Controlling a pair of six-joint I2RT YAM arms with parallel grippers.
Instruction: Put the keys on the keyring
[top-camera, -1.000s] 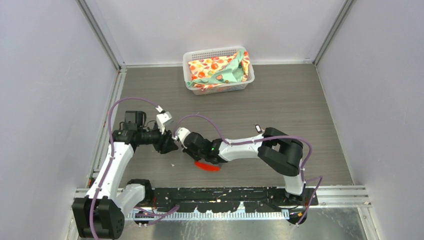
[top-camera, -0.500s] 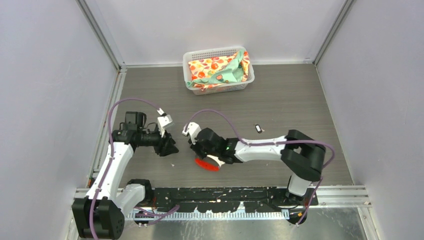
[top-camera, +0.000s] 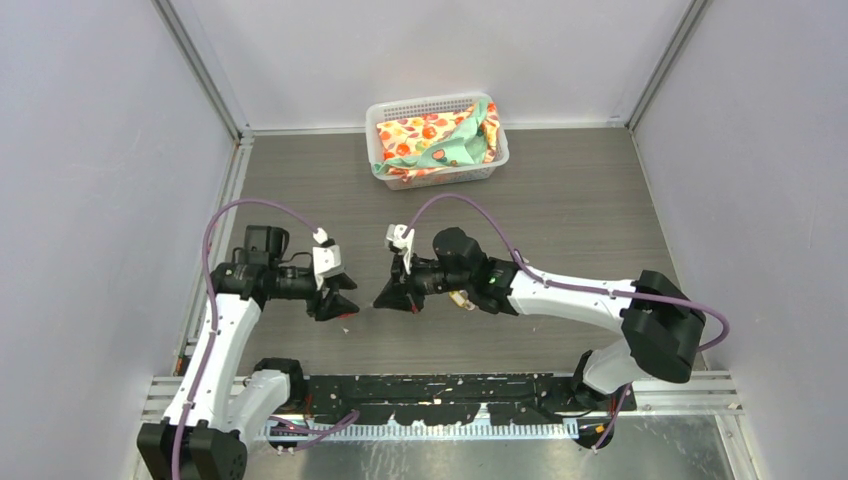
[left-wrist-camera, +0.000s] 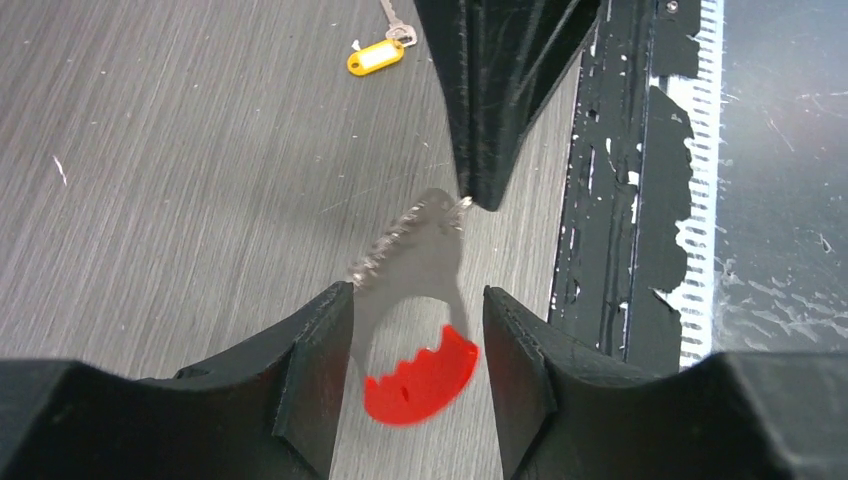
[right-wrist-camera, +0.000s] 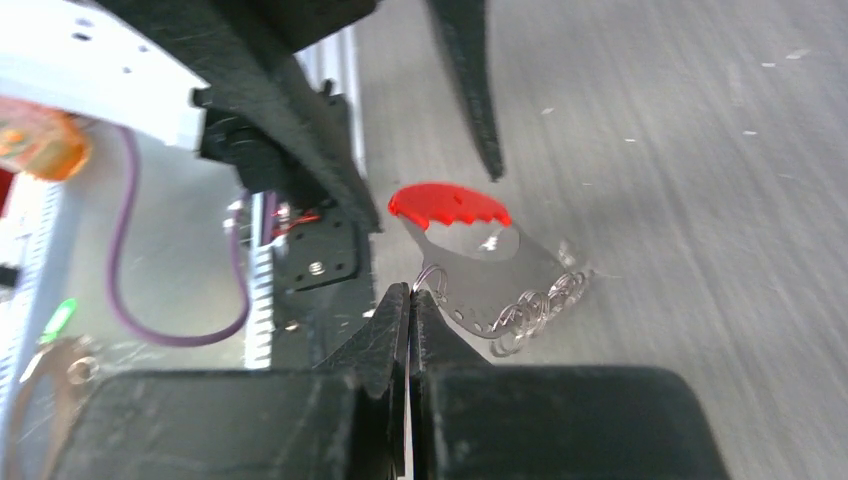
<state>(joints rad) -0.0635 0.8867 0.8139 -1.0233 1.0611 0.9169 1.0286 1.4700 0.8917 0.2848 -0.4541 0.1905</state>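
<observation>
Overhead, the left gripper (top-camera: 348, 303) and right gripper (top-camera: 382, 299) nearly meet tip to tip mid-frame, and the thing between them is too small to read. The wrist views show the keyring (left-wrist-camera: 420, 250) there, its red tag (left-wrist-camera: 420, 380) between the left fingers (left-wrist-camera: 315, 370), which stand apart, and its wire end clamped in the right fingers (right-wrist-camera: 385, 330). The left wrist view catches a yellow-tagged key (left-wrist-camera: 376, 57) at upper centre on the grey wood-grain table (top-camera: 580, 200); only overhead shows the white basket (top-camera: 440, 101) of patterned cloth (top-camera: 425, 135) by the pale back wall (top-camera: 440, 50).
</observation>
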